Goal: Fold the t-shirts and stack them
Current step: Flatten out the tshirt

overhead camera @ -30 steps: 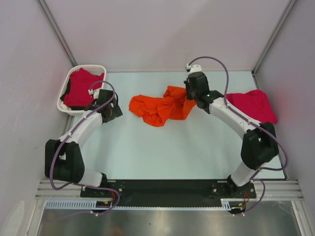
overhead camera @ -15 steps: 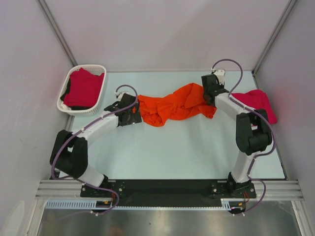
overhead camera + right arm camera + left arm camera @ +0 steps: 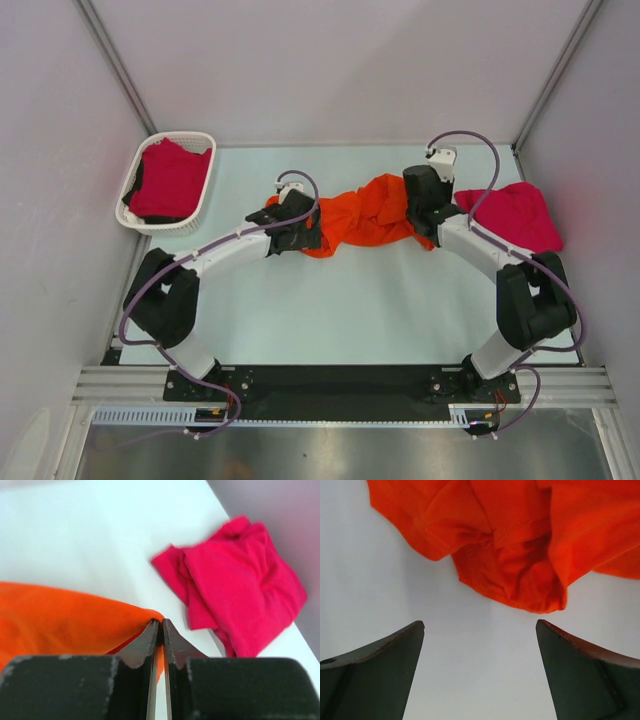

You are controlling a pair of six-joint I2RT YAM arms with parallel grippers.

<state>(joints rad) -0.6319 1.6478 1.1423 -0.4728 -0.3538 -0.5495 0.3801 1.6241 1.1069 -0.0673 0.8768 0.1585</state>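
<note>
Orange t-shirt (image 3: 365,215) bunched on table (image 3: 330,300), toward 12 o'clock. Right hand (image 3: 160,622) pinched tight on its edge, thin bite: may slip under stretch. Left hand (image 3: 480,627) wide open, empty, crumpled hem at its 12 o'clock: risk of grabbing several layers, locking in twist.

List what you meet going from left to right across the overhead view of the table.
White basket holding a pink shirt → left hand → orange shirt → right hand → loose pink shirt.
</note>
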